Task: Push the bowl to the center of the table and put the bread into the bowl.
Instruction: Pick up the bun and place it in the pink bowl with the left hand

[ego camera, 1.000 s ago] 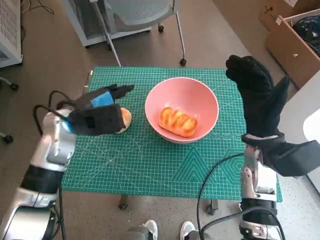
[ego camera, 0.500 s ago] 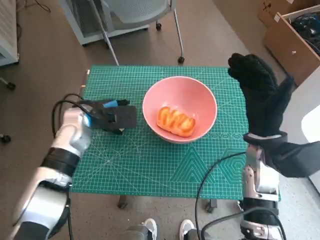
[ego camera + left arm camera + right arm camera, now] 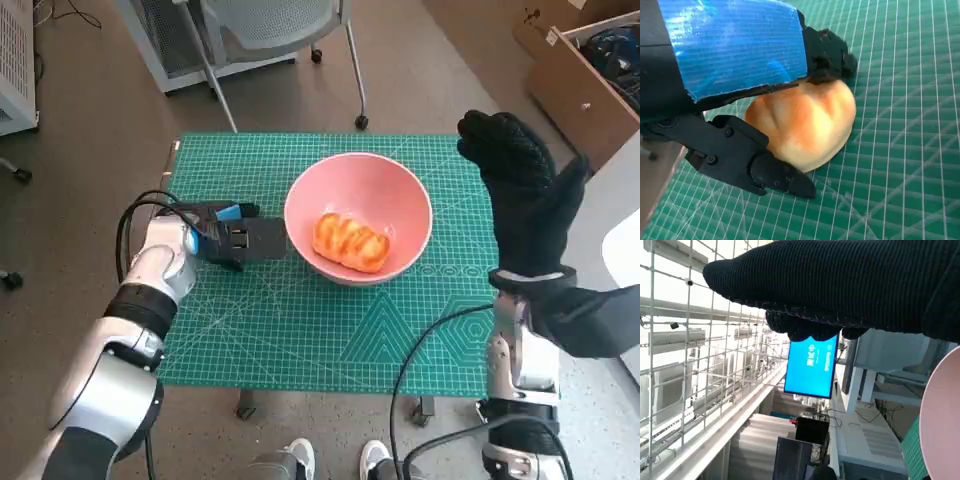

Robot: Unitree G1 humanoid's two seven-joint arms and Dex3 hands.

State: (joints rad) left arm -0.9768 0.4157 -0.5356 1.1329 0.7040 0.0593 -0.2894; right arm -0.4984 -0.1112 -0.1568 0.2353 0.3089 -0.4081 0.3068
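Note:
A pink bowl (image 3: 400, 180) stands on the green cutting mat (image 3: 300, 330), a little behind its middle, and a glazed orange bread (image 3: 350, 243) lies inside it. A second, pale golden bread roll (image 3: 805, 125) rests on the mat just left of the bowl. My left hand (image 3: 238, 240) lies low over the roll and hides it in the head view. The left wrist view shows the black fingers (image 3: 760, 165) on both sides of the roll, gripping it. My right hand (image 3: 520, 185) is raised upright to the right of the bowl, flat and holding nothing. The bowl's rim (image 3: 940, 425) shows in the right wrist view.
An office chair (image 3: 270, 20) stands behind the table and a cardboard box (image 3: 590, 70) sits at the far right. A black cable (image 3: 430, 340) crosses the mat's front right. A person's shoes (image 3: 295, 460) show below the front edge.
My left hand has come down and moved right over the roll, closing round it next to the bowl; the roll no longer shows in the head view. The right hand and bowl stayed put.

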